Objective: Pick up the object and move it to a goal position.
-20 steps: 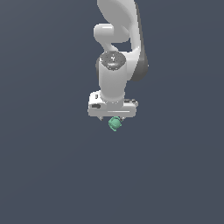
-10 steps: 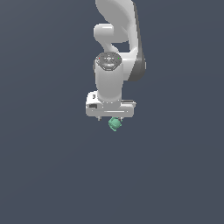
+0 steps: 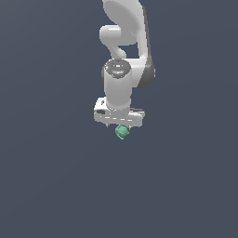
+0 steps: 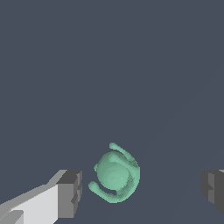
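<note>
The object [image 4: 116, 175] is a small mint-green rounded lump with thin curled protrusions, lying on the dark grey floor. In the wrist view it sits between my two dark finger pads, much closer to one pad [image 4: 70, 192] than to the other [image 4: 214, 190], and touches neither. My gripper [image 4: 142, 192] is open. In the exterior view the white gripper [image 3: 120, 125] hangs straight above the object [image 3: 122, 132], whose lower part shows just under the hand; the fingertips show there on either side of it.
Plain dark grey floor fills both views around the object. The white arm [image 3: 125, 42] rises above the hand toward the top edge of the exterior view.
The hand has sunk slightly toward the object. The object has not moved.
</note>
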